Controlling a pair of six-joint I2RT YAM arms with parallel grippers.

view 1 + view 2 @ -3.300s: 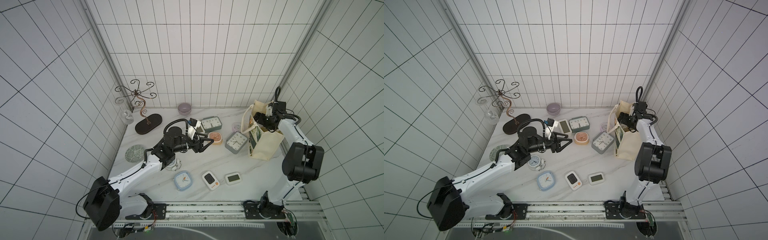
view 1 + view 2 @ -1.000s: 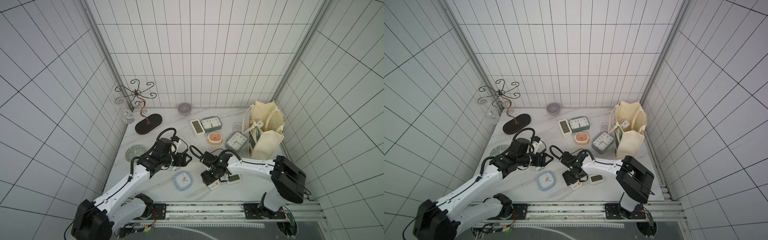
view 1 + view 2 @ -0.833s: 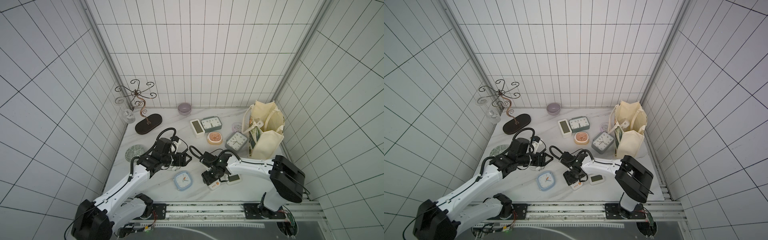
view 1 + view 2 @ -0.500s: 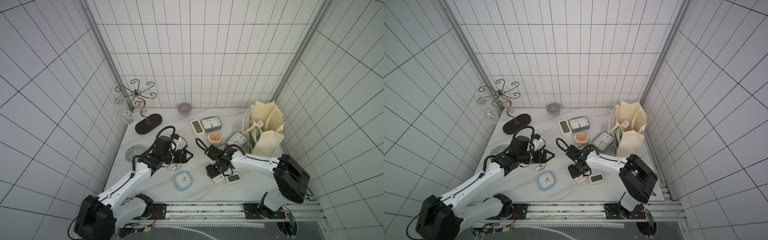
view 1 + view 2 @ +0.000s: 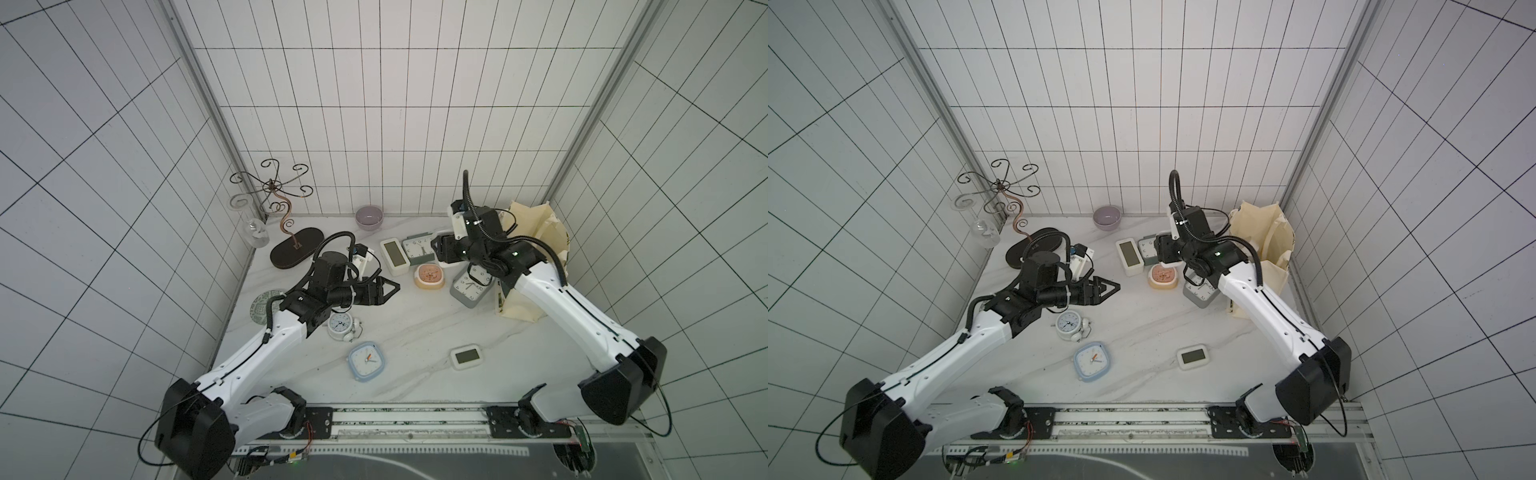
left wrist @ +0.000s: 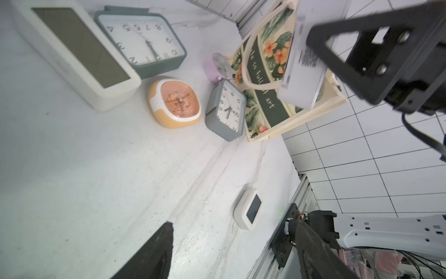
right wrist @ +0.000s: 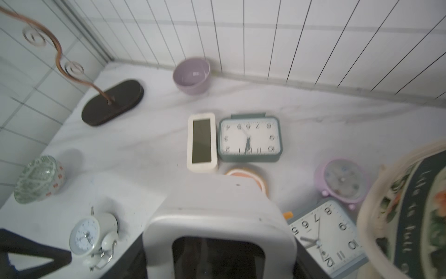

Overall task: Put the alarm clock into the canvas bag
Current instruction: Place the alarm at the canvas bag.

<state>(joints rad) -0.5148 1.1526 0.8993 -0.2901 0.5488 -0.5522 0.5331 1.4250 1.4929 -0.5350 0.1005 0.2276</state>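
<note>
Alarm clock, the white digital one, is up off the desk, clamped in the right jaws. It's near the canvas bag but not over the mouth yet, afaict. Right wrist view is blurry and has the bag off to one side. Left jaws are apart and empty, hovering mid-desk, well apart from the bag, so nothing props the bag open.

Risks, my read:
- Bag is soft, its rim sags, and a handle hangs down the printed front. A clock corner could catch the rim or handle going in, then fold the mouth shut or tip the bag.
- Grip looks to be on one end of the clock, w/ most of the body sticking out past the jaws. A bump on the rim could twist it loose and drop it outside.
- Right arm passes above the grey square clock, which sits just beside the bag. A low swing could shove it, or the orange clock nearby.
- Letting go too early or too high: clock bounces off the canvas edge onto the desk.

Clock vs mouth alignment: not lined up yet, clock is left of the bag in both top views.
</note>
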